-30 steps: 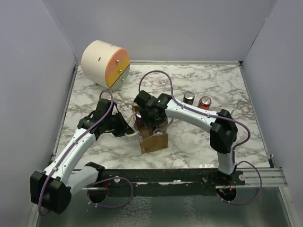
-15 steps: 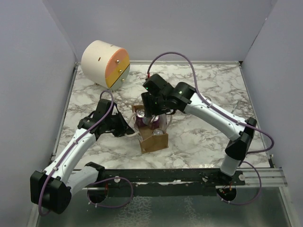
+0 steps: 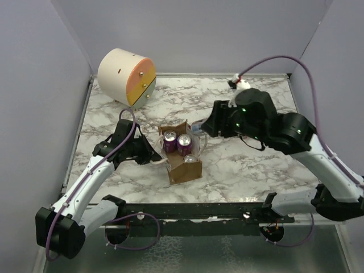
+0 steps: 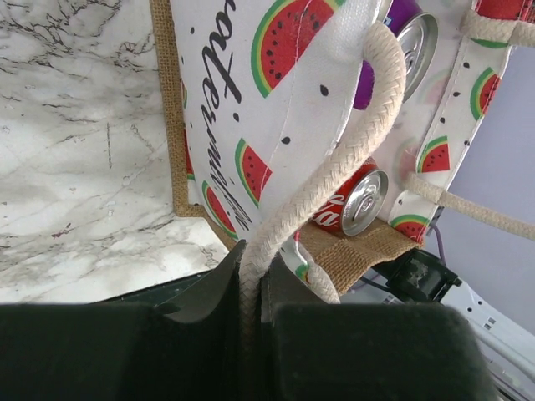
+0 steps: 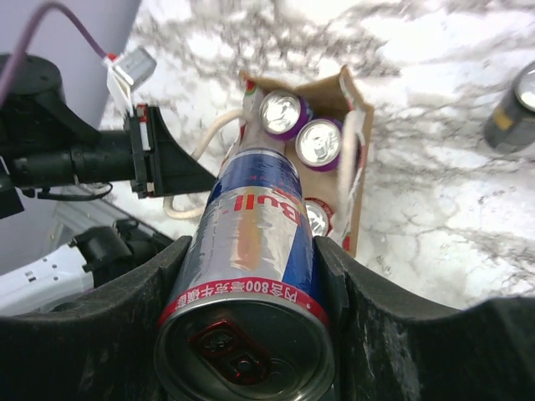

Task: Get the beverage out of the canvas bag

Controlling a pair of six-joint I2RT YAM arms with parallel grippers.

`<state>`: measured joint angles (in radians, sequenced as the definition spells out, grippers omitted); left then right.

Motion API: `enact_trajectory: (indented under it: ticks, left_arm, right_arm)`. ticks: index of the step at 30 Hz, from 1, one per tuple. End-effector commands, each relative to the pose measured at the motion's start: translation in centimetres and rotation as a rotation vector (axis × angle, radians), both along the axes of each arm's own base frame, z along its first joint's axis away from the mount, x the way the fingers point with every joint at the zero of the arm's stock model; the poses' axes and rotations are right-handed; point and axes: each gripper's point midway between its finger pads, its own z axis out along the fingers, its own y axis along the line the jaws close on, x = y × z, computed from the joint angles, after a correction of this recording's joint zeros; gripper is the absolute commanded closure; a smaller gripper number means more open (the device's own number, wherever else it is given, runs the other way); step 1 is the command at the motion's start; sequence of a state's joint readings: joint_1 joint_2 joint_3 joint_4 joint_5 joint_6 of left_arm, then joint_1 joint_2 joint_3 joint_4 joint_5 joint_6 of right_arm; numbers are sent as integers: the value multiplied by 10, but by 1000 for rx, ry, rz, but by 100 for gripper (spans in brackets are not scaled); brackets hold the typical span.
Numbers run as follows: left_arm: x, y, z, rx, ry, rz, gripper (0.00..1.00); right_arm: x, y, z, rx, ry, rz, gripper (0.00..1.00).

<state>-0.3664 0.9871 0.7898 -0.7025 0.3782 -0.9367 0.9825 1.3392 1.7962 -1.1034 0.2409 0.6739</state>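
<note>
Your right jaws clamp a blue-and-silver beverage can (image 5: 255, 209), held well clear of the canvas bag (image 3: 185, 169) beyond them. Your left jaws pinch its rope handle (image 4: 334, 175). One drink looks out; three cans (image 5: 319, 144) sit inside, and a set-down on the tabletop (image 3: 239, 170) likely remains.

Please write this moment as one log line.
left gripper: shut on rope handle | right gripper: shut on Red Bull can, outside canvas bag | inside: two purple cans, red can
</note>
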Motion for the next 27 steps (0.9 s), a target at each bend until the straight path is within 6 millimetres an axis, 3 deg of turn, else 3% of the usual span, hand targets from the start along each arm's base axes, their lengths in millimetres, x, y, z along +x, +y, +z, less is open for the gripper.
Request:
enact_trajectory:
  ticks: [1, 4, 6, 12, 17, 21, 23, 27]
  left_arm:
    - [-1, -2, 0, -15, 4, -7, 100]
    - [-2, -1, -1, -9, 2, -18, 100]
    - [-3, -1, -2, -7, 5, -23, 100]
    - [-1, -5, -3, -28, 3, -33, 100]
    - [1, -7, 1, -27, 6, -46, 100]
    - [3, -7, 3, -25, -14, -46, 100]
    - [3, -6, 1, -16, -13, -48, 100]
    - [3, -5, -3, -14, 0, -42, 100]
  right_arm:
    - [6, -51, 56, 175, -213, -182, 97]
    - [6, -88, 48, 157, -245, -308, 98]
    - [4, -111, 31, 91, -230, -385, 98]
    - [-2, -146, -39, -184, -126, -488, 98]
    - [-18, -155, -113, -356, 52, -539, 98]
    - [-26, -141, -164, -409, 183, -511, 98]
    - [-20, -139, -178, -425, 216, -515, 98]
    - [21, -138, -191, -377, 245, -484, 98]
